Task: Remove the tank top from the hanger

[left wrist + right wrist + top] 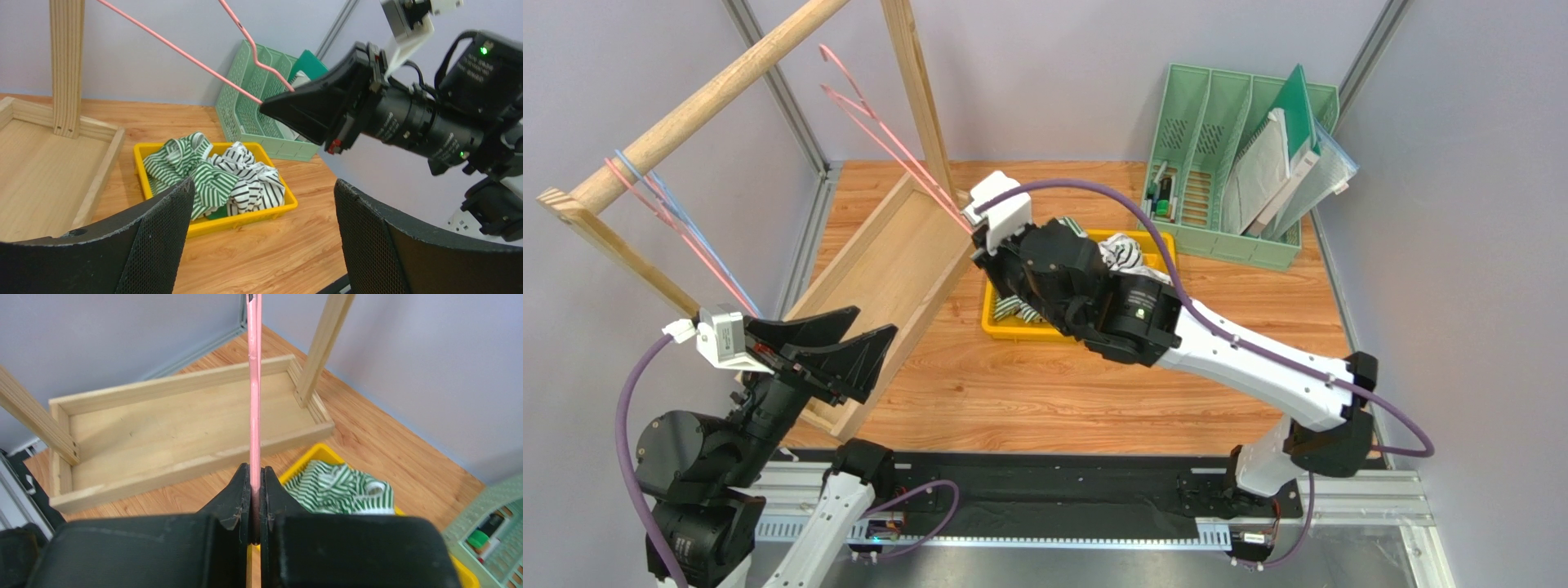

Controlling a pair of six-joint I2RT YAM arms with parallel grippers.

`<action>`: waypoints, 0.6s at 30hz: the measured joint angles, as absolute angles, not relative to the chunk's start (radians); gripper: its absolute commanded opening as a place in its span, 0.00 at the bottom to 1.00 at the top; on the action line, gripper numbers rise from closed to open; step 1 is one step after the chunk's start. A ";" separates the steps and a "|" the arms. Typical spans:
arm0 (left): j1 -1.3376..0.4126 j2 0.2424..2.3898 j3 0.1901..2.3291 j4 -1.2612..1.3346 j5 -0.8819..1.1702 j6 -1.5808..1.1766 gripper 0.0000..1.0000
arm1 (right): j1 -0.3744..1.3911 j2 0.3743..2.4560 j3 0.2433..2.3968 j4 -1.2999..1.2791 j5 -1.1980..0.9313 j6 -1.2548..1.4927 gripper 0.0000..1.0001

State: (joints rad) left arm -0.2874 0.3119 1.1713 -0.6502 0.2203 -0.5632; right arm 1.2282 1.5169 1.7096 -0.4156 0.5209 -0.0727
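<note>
My right gripper is shut on the lower end of a bare pink wire hanger, which slants up to the left past the wooden rack post. In the right wrist view the jaws pinch the pink hanger. A green-striped tank top and a black-striped one lie crumpled in the yellow bin, below the hanger. My left gripper is open and empty, held above the near left of the table. In its own wrist view, the left gripper faces the bin.
A wooden rack with a box base and a slanted rod stands at the left; red and blue hangers hang on the rod. A green file organizer stands at the back right.
</note>
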 measured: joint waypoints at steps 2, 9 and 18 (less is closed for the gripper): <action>-0.287 0.305 1.172 -0.669 0.227 -0.552 0.88 | 1.214 1.581 1.793 -0.423 0.484 -0.072 0.00; -0.287 0.257 1.185 -0.711 0.223 -0.533 0.88 | 1.200 1.802 2.088 -0.478 0.390 -0.070 0.00; -0.287 0.197 1.238 -0.743 0.175 -0.507 0.88 | 1.200 1.967 2.317 -0.532 0.303 -0.048 0.00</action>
